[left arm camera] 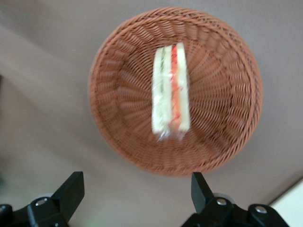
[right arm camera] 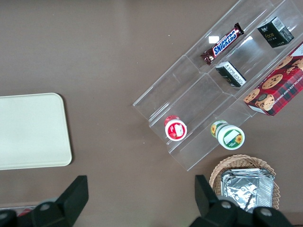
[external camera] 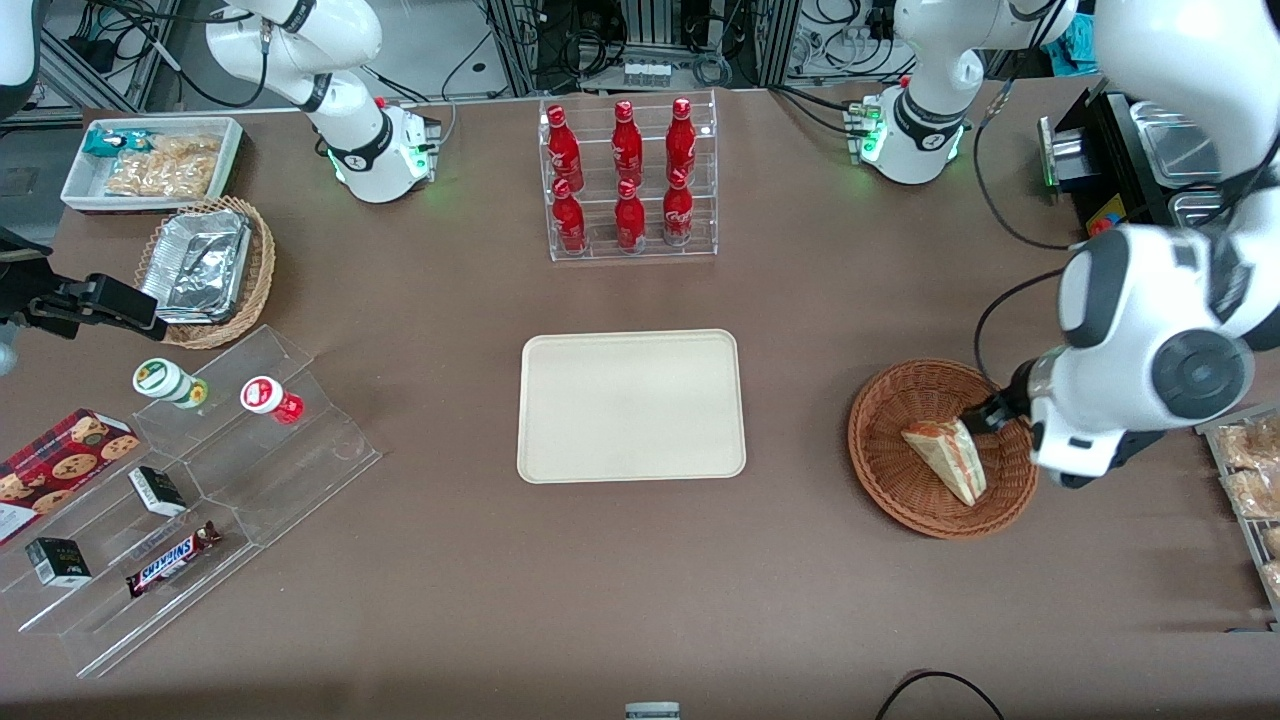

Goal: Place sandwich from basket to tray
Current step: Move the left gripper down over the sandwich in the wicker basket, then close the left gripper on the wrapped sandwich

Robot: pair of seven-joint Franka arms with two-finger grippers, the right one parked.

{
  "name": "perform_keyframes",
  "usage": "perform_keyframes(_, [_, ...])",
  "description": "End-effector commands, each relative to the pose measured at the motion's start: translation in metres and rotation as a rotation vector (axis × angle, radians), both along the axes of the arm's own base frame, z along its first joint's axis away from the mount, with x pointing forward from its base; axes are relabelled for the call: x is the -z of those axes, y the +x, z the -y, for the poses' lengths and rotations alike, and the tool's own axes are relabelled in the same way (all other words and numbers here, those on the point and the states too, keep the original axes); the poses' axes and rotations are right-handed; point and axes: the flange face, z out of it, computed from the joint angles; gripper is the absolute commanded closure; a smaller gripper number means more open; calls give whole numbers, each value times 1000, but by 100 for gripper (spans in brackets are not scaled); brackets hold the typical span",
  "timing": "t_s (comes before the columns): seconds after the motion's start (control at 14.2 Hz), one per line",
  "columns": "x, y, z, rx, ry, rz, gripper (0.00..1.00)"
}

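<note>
We see the clear-wrapped triangular white-bread sandwich [external camera: 948, 458] lying in the round reddish-brown woven wicker basket [external camera: 888, 470], at the right of the front view. The hand [left arm camera: 137, 189] hovers above it, fingers apart. A bar reads "SNICKERS" [external camera: 171, 559].

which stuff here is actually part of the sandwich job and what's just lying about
Job: sandwich in the basket; bare tray; left arm's tool, open above the basket.
Lying about: cola bottles, foil containers, Snickers bar, cookie box.
</note>
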Motion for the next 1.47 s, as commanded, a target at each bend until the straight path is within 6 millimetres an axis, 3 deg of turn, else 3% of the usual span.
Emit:
perform_keyframes(0.0, [34, 6, 0, -77, 25, 40, 0])
perform_keyframes(0.42, [113, -3, -10, -92, 4, 94, 0])
perform_keyframes(0.7, [143, -1, -10, -97, -8, 122, 0])
perform_keyframes(0.77, [148, -1, -10, -101, -12, 121, 12])
perform_keyframes(0.84, [149, -1, -10, -107, -11, 121, 34])
perform_keyframes(0.91, [148, -1, -10, -113, -9, 122, 49])
perform_keyframes(1.05, [139, 1, -9, -117, -9, 131, 66])
perform_keyframes(1.26, [95, 3, 13, -129, 2, 154, 70])
perform_keyframes(1.4, [59, -2, 66, -87, 19, 119, 70])
